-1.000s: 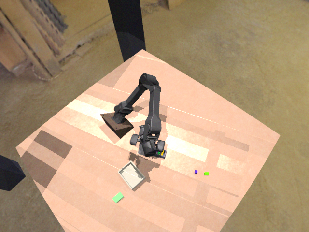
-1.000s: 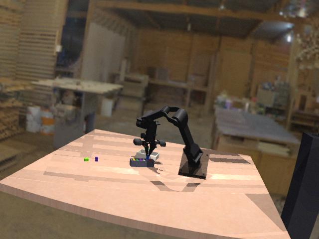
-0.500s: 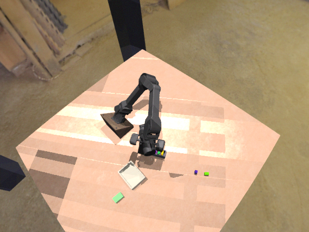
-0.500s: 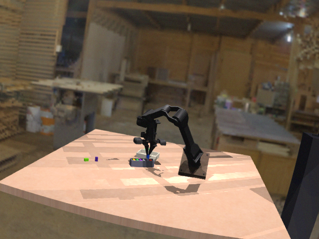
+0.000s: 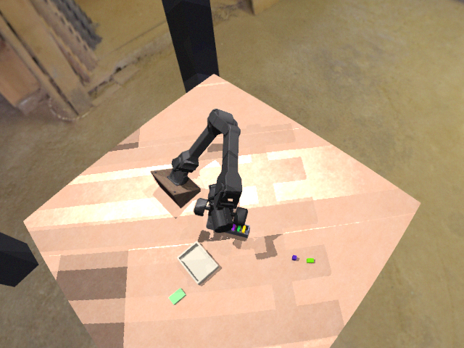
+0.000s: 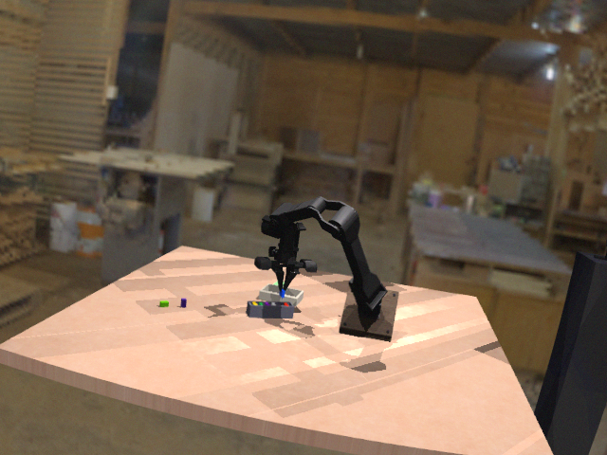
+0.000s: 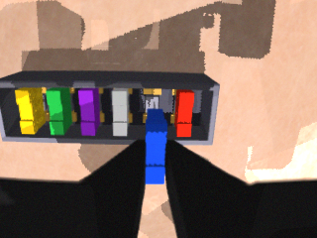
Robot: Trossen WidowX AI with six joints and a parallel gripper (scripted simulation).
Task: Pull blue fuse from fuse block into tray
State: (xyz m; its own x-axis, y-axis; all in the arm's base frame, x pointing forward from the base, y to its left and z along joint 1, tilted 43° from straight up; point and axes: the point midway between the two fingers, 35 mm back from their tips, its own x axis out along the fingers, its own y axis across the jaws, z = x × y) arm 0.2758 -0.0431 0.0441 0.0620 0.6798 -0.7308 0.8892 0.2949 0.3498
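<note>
My desk (image 5: 337, 194), a pale wood surface in patchy bands, carries my dark base plate (image 5: 175, 186), the fuse block (image 5: 239, 233), a white tray (image 5: 198, 262), a flat green card (image 5: 177, 296), and a small purple block (image 5: 294, 257) beside a green one (image 5: 310, 260).

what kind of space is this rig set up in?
Looks like a woodworking shop or timber barn: stacked lumber, plank walls and roof beams, cluttered workbenches behind the robot's table.

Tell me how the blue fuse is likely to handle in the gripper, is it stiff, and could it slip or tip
The blue fuse looks like a rigid block, so it probably won't bend. The gripper pinches its broad sides, but it could slip. Tall and narrow, it may tip over once released in the tray.
</note>
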